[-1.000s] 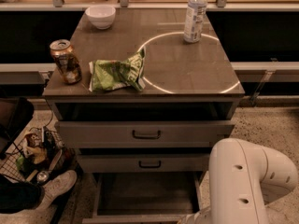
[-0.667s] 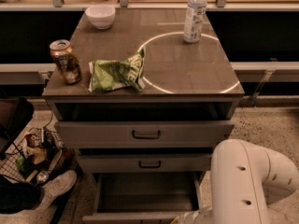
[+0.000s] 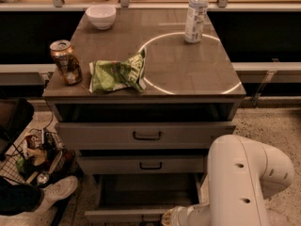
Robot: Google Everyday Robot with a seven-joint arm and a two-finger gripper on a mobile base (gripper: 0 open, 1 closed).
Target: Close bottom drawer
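Observation:
The bottom drawer (image 3: 141, 192) of the grey cabinet is pulled out, showing a bare grey tray with its front panel (image 3: 117, 215) near the lower edge of the view. Above it are two grey drawers with black loop handles (image 3: 147, 135), the upper one slightly out. My white arm (image 3: 244, 182) fills the lower right. The gripper (image 3: 169, 218) reaches left from it at the bottom edge, right at the drawer's front panel, mostly cut off by the frame.
On the cabinet top stand a white bowl (image 3: 101, 16), a soda can (image 3: 66, 62), a green chip bag (image 3: 117, 73) and a water bottle (image 3: 195, 15). A wire basket of items (image 3: 35, 157) and a person's white shoe (image 3: 56, 192) are at the left on the floor.
The bottom drawer's front panel now shows slightly more at the lower edge, and my arm has shifted slightly with the gripper end now showing by the panel.

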